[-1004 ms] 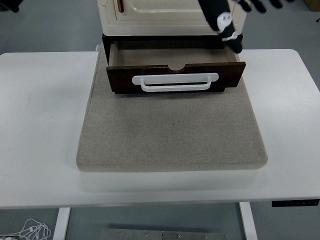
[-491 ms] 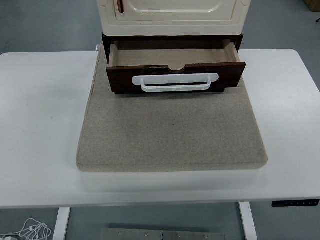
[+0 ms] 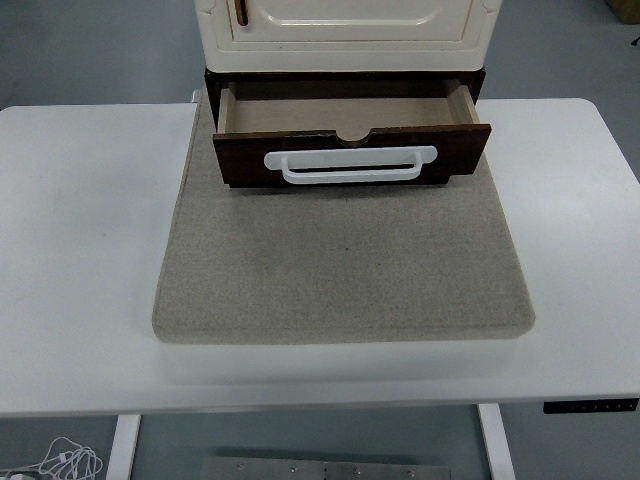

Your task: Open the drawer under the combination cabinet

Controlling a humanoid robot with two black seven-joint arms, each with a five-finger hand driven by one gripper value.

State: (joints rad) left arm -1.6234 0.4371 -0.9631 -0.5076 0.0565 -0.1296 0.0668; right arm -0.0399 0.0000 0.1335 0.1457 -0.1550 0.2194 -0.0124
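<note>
White table [image 3: 80, 250] near edge at bottom, cable coil [image 3: 60, 462] on grey floor [image 3: 100, 50] below left. Grey felt mat [image 3: 345, 270] centred on table. Drawer [image 3: 350, 150] at mat's far end, pulled out toward camera, dark brown front, white handle [image 3: 350, 165] running left-right; long axis left-right, interior bare. Cream cabinet [image 3: 345, 25] directly above it, at top edge. No robot hands in frame, so finger state can't be told.
</note>
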